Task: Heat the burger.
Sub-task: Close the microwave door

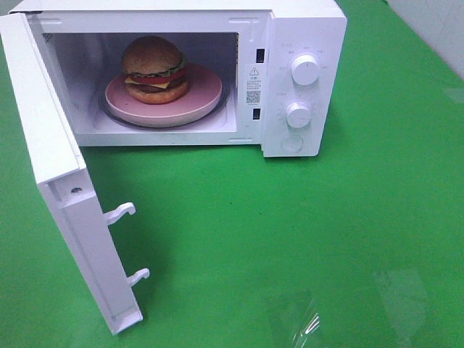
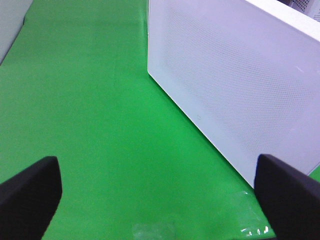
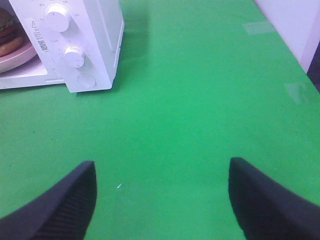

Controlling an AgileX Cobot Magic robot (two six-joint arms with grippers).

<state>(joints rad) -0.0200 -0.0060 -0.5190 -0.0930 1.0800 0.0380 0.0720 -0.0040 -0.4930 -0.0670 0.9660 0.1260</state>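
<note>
The burger [image 1: 153,70] sits on a round pink plate [image 1: 192,101] inside the white microwave [image 1: 304,29], whose door [image 1: 61,188] hangs wide open to the left. In the right wrist view the burger [image 3: 6,31] shows at the frame's edge, well beyond my right gripper [image 3: 162,200], which is open over bare green cloth. My left gripper [image 2: 157,195] is open too, with nothing between its fingers [image 2: 30,197]; the outer face of the microwave door [image 2: 240,85] lies ahead of it. Neither gripper appears in the exterior high view.
Two white dials [image 1: 304,69] and a round button [image 1: 292,143] sit on the microwave's front panel. Two latch hooks [image 1: 122,212] stick out from the door's inner edge. Green cloth [image 1: 290,232] covers the table in front.
</note>
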